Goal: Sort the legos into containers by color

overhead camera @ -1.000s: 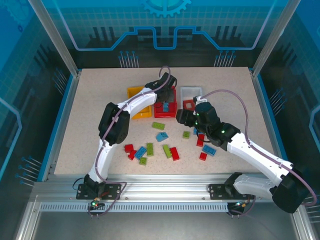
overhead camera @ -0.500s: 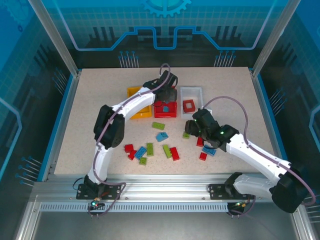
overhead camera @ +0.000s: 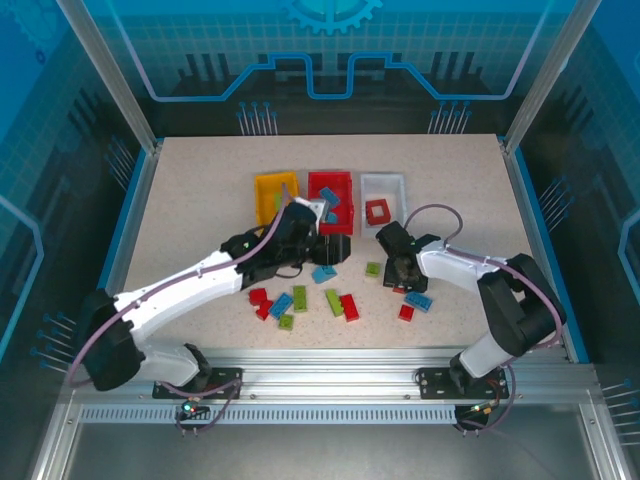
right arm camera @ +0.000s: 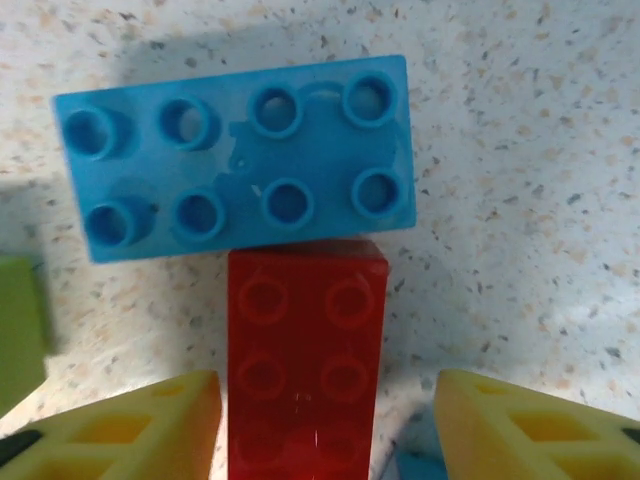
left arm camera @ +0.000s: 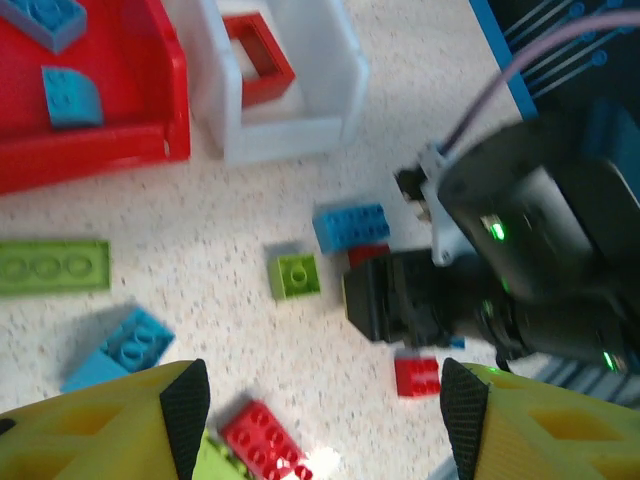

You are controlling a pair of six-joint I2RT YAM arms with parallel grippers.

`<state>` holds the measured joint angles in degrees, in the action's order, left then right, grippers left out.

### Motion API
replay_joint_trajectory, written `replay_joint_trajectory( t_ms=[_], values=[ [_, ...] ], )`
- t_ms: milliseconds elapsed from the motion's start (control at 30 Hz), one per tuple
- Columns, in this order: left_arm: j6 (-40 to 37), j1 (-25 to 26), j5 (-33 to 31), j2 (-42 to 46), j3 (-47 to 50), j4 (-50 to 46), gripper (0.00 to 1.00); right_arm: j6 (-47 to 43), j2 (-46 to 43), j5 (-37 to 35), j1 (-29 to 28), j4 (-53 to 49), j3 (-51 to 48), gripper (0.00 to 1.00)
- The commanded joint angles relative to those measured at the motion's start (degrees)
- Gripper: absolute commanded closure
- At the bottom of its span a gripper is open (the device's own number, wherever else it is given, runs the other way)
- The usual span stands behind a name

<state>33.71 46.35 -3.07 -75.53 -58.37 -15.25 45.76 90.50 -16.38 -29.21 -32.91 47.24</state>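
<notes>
— Where is your right pincer [right arm camera: 322, 405]?
— Low over the table [overhead camera: 190, 200]. Its fingers [right arm camera: 130, 425] are spread, one on each side of a red lego [right arm camera: 305, 350]. The gap on the left is narrow and the one on the right is wider. A blue lego [right arm camera: 240, 155] lies across the red one's far end, touching it.
— And the other?
— My left pincer [left arm camera: 322, 410] hangs spread above the loose pieces, just beside the right one. Below it lie a flat green lego [left arm camera: 50, 265], a sloped blue lego [left arm camera: 125, 345] and a small green lego [left arm camera: 295, 275].
— The bins?
— They stand in a row past both pincers: yellow bin [overhead camera: 268, 190], red bin [overhead camera: 345, 185], white bin [overhead camera: 383, 180]. The red bin holds blue pieces [left arm camera: 70, 95]. The white bin holds a red frame piece [overhead camera: 377, 211].
— The rest?
— Red, blue and green legos lie scattered on the table on the near side of the bins.
</notes>
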Motion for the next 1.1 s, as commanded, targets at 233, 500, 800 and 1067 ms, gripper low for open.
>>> replay_joint_trajectory(
  t_ms=[233, 500, 800, 1067],
  values=[
    [4.41, 1.90, -2.63, 12.30, 7.75, 2.01, 0.35, 1.41, -8.13, -7.87, -4.67, -4.00, 2.68, 0.75],
    [5.56, 2.17, -6.51, 12.58, 6.52, 4.80, 0.34, -6.67, -5.57, -6.52, -2.67, -0.93, 15.45, 0.73],
    [4.52, 2.17, -6.43, 9.35, 3.09, 4.84, 0.34, -14.92, 19.77, -2.72, 5.73, -3.90, 42.77, 0.75],
    [4.17, 2.18, -6.94, 9.14, 3.00, 3.70, 0.34, -15.92, 33.06, -0.94, 9.67, -12.42, 58.97, 0.71]
  ],
)
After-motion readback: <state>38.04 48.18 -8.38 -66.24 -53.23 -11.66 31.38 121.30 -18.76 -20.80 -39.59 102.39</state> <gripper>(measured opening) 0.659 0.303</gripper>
